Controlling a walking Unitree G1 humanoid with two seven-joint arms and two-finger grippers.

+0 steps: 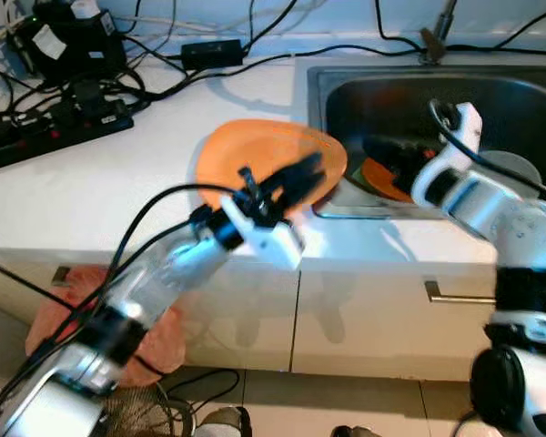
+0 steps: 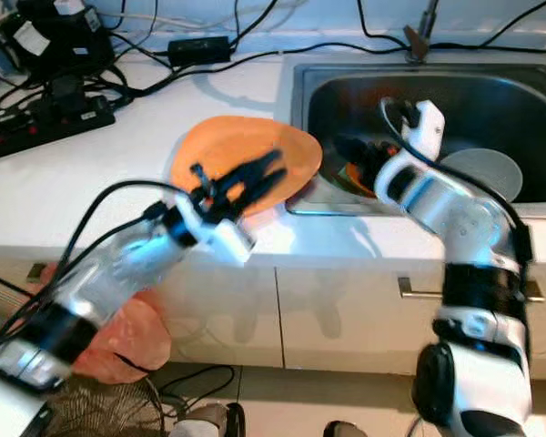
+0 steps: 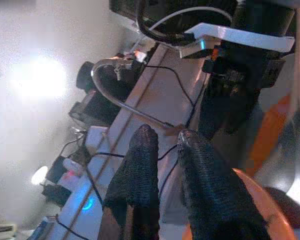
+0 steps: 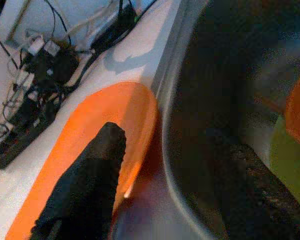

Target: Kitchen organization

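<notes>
An orange plate (image 1: 255, 150) lies on the white counter (image 1: 118, 191), its right rim hanging over the edge of the steel sink (image 1: 317, 86). My left gripper (image 1: 308, 173) hovers over the plate's right side; in the left wrist view its fingers (image 3: 140, 165) are slightly apart with nothing between them. My right gripper (image 1: 387, 150) reaches into the sink's left end and is open. In the right wrist view one finger (image 4: 90, 180) lies over the plate (image 4: 115, 115) and the other inside the basin. An orange dish (image 1: 382, 177) and something green (image 4: 285, 150) sit in the sink.
Power strips and tangled cables (image 1: 55, 118) crowd the counter's back left. A faucet (image 1: 441, 27) stands behind the sink, and a grey disc (image 1: 514, 168) lies in the basin. Below are cabinet fronts with a handle (image 1: 455, 293), and a pink bag (image 1: 64, 319) is on the floor.
</notes>
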